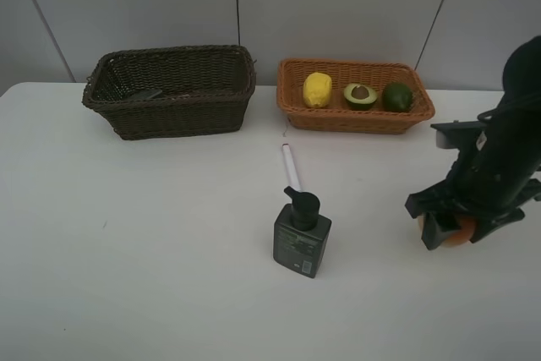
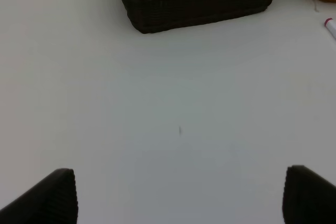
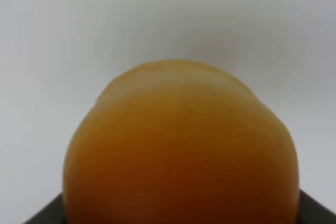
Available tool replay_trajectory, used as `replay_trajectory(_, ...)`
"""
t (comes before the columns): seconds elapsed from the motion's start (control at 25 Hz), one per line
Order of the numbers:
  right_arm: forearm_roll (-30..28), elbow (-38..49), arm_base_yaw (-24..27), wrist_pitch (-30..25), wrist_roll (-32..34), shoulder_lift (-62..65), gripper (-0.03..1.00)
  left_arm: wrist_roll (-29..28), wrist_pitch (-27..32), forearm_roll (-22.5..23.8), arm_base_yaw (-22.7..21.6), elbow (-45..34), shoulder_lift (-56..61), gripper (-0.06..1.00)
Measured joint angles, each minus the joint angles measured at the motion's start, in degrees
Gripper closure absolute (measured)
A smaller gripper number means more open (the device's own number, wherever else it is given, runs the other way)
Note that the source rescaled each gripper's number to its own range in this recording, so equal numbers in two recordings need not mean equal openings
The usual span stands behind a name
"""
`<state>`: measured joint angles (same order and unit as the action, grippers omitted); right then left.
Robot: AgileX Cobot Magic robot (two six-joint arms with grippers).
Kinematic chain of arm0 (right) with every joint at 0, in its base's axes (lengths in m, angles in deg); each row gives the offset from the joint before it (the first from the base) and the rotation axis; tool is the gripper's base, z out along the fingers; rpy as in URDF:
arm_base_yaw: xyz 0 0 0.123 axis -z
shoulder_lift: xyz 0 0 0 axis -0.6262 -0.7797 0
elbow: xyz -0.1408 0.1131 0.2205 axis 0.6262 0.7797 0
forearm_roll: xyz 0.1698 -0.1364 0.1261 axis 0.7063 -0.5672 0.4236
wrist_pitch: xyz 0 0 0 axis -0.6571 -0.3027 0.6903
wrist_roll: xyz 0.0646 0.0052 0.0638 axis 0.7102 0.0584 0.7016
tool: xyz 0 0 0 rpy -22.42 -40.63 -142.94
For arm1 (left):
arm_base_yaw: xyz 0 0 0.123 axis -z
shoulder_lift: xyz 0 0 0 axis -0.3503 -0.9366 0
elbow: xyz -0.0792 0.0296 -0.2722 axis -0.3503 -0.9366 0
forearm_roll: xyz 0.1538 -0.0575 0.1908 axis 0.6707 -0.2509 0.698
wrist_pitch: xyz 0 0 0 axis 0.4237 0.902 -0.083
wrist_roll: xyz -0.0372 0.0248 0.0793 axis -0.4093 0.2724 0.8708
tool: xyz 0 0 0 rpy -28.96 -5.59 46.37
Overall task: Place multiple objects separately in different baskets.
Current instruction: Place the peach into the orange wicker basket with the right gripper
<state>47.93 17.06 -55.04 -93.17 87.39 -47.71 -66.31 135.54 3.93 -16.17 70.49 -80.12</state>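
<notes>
Two baskets stand at the back of the white surface [image 1: 152, 234] in the high view, side by side but apart. The brown basket [image 1: 177, 109] is on the left, with something dark in it that I cannot make out. The orange basket [image 1: 355, 118] on the right holds a lemon [image 1: 317, 90], a half avocado [image 1: 361, 95] and a green fruit [image 1: 397, 96] in a row. A white marker [image 1: 290, 166] lies in front of the baskets, and a pump bottle [image 1: 302, 238] stands just at its near end. Far to the right, my right claw [image 1: 455, 224] is a little above the surface with an orange fruit [image 1: 459, 234] between its fingers.

From the left wrist, my left claw [image 2: 178, 195] is spread wide with nothing in it, over bare surface. The brown basket [image 2: 199, 6] is ahead of it, and the pink end of the white marker [image 2: 331, 26] shows too.

From the right wrist, the orange fruit [image 3: 181, 150] fills almost everything. Dark finger bits sit at both its sides. I cannot tell if the right claw is squeezing it.
</notes>
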Motion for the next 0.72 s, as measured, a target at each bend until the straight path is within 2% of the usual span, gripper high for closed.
replay_trajectory(0.12, -1.64, -8.99, 0.0, -4.25, -0.4, 1.99, 0.43, 0.0, 0.0, 0.0, 0.0, 0.0, 0.0, -0.05)
replay_trajectory(0.28, -2.88, -22.54, 0.0, -5.97, -2.81, -2.15, 0.43, 0.0, 0.0, 0.0, 0.0, 0.0, 0.0, -0.05)
replay_trajectory(0.56, -3.0, -49.39, 0.0, -6.61, -5.41, -26.39, 0.43, 0.0, 0.0, 0.0, 0.0, 0.0, 0.0, -0.05)
replay_trajectory(0.72, -3.0, -67.62, 0.11, -11.46, -7.01, -39.57, 0.43, 0.0, 0.0, 0.0, 0.0, 0.0, 0.0, -0.05)
